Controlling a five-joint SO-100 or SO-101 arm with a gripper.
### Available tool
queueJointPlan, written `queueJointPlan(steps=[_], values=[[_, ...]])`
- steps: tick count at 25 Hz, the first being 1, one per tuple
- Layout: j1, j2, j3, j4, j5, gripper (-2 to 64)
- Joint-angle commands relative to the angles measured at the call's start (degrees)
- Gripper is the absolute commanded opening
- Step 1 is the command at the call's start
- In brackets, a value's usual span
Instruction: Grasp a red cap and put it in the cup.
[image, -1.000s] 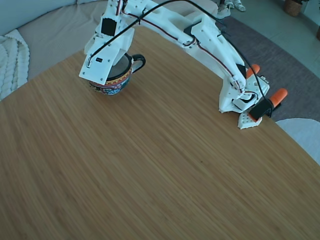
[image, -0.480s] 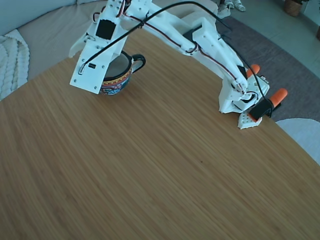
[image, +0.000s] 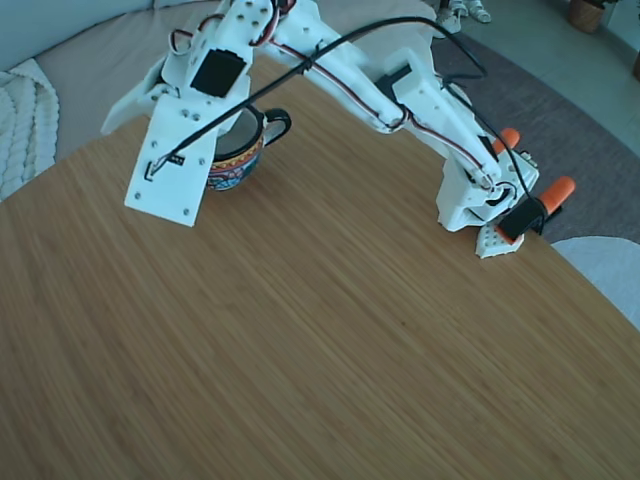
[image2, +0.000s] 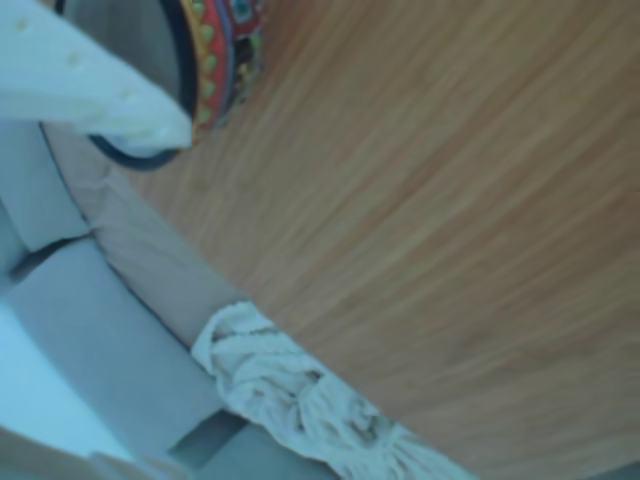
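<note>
Surroundings first: bench (image: 330, 340) is round-edged, warm wood with fine straight grain, matte. Arm (image: 390, 90), white printed plastic with black and red cables along it, arches from its base at the right edge of the fixed view over to the cup (image: 240, 160). Two orange clamp handles (image: 557, 190) sit at that base. Flat white plate with screw holes on the arm's wrist overlaps the left half of the cup in the fixed view and hides most of its mouth; the black handle and a strip of the patterned band stay visible. Cup stands upright near the bench's far edge; in the other view (image2: 215, 60) its black rim and red, yellow and green band show at top left, with one white finger (image2: 90, 85) crossing the rim. Tool state: open, only one finger is visible. Red cap: not visible in either view. Cream knitted blanket (image2: 290, 390) lies on grey cushions beside the bench.
</note>
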Motion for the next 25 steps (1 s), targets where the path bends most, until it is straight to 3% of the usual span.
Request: queueJointPlan(steps=[1,10,25], values=[[-0.97,8.35,-1.76,3.96,0.35,40.9],[-3.6,21.53,9.14,3.96,0.35,40.9],[-10.9,42.63,44.56,3.87,0.35,40.9]])
